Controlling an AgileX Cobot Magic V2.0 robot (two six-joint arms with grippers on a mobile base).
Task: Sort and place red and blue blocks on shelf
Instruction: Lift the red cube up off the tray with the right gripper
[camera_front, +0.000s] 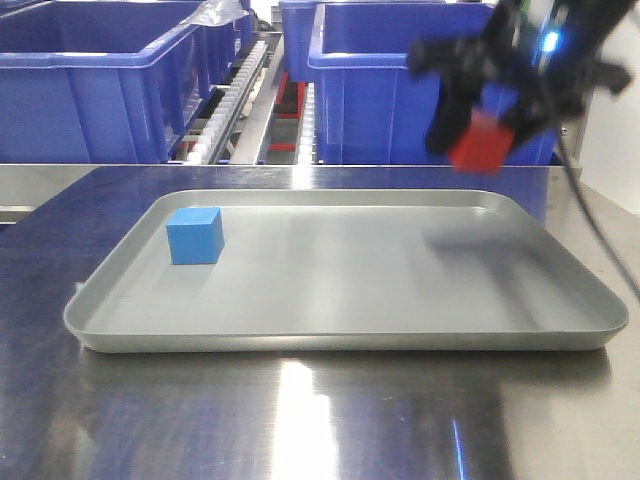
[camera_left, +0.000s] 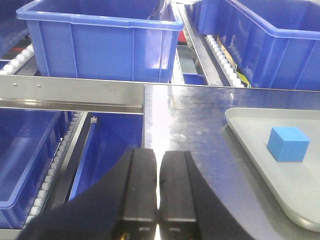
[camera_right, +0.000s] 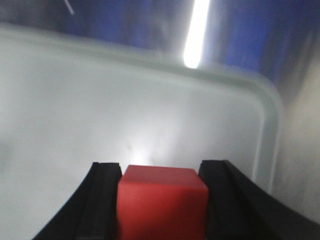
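One bright red matte cube (camera_right: 161, 205) is pinched by the right gripper (camera_right: 161, 172) (left gripper (camera_left: 159, 185) pressed together, empty); a level, firm grip is advised toward the stainless-steel shelf (camera_left: 70, 92).

Matt blue block (camera_front: 195, 236); glossy tabletop (camera_front: 300, 420) (steel)

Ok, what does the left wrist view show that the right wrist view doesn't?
Only the left wrist view: the blue block resting in the grey tray, the large blue bins, the shelf rails, and the left gripper, shut and empty. Only the right wrist view: the red block clamped between the fingers of the right gripper. Both: the grey tray.
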